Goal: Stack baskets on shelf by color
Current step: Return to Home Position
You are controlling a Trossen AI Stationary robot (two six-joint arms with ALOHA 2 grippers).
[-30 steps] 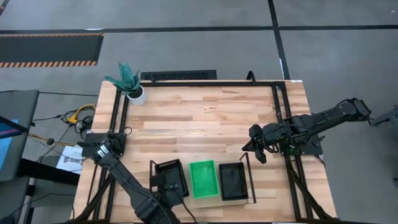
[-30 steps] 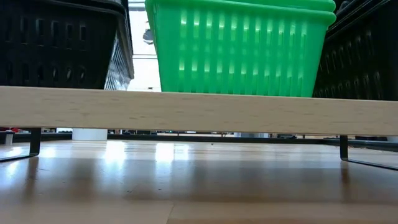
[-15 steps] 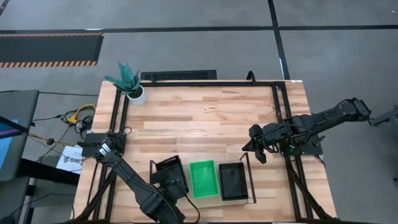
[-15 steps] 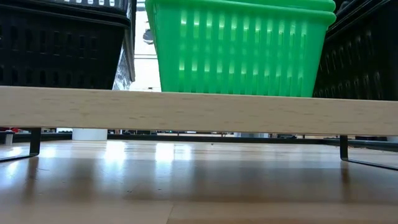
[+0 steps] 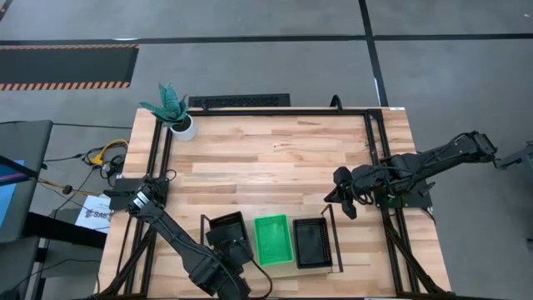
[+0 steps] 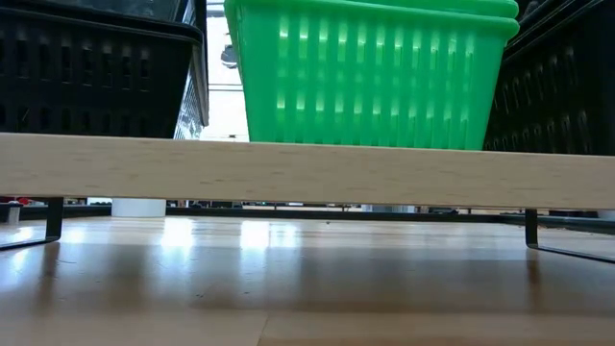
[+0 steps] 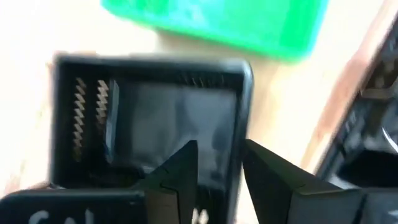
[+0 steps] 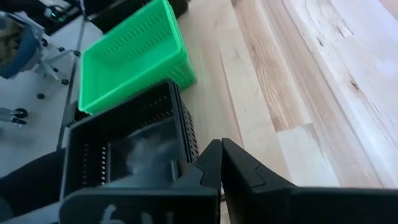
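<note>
On the shelf (image 5: pixel 268 265) at the table's near edge stand a black basket (image 5: pixel 226 233), a green stack (image 5: pixel 273 240) and another black basket (image 5: pixel 311 242). The low view shows them resting by their bottoms on the wooden board (image 6: pixel 307 173): black (image 6: pixel 96 86), green (image 6: pixel 370 77), black (image 6: pixel 557 96). My left gripper (image 5: pixel 233 250) is over the left black basket (image 7: pixel 143 124), part open astride one wall. My right gripper (image 5: pixel 346 198) hangs shut over the table's right part, farther back than the right black basket; its wrist view shows the shut fingers (image 8: pixel 221 149). My left gripper straddles, without gripping, the rim of one side wall (image 7: pixel 239 124), one finger (image 7: pixel 183 165) inside the basket and one (image 7: pixel 264 168) outside. It comes from above, slanting in from the near left. Whether the basket is lifted or rests on the one below, I cannot tell.
A white pot with a green plant (image 5: pixel 176 117) stands at the far left corner, with a long black bar (image 5: pixel 240 101) behind the far edge. Black frame rails (image 5: pixel 375 158) run along the table's sides. Bare wood (image 5: pixel 266 167) fills the table's middle.
My left arm has swung slightly toward the table's right, and the black basket it held turned a little and came back nearly square. In the low view that basket's rim has dropped lower. The right arm has kept still.
</note>
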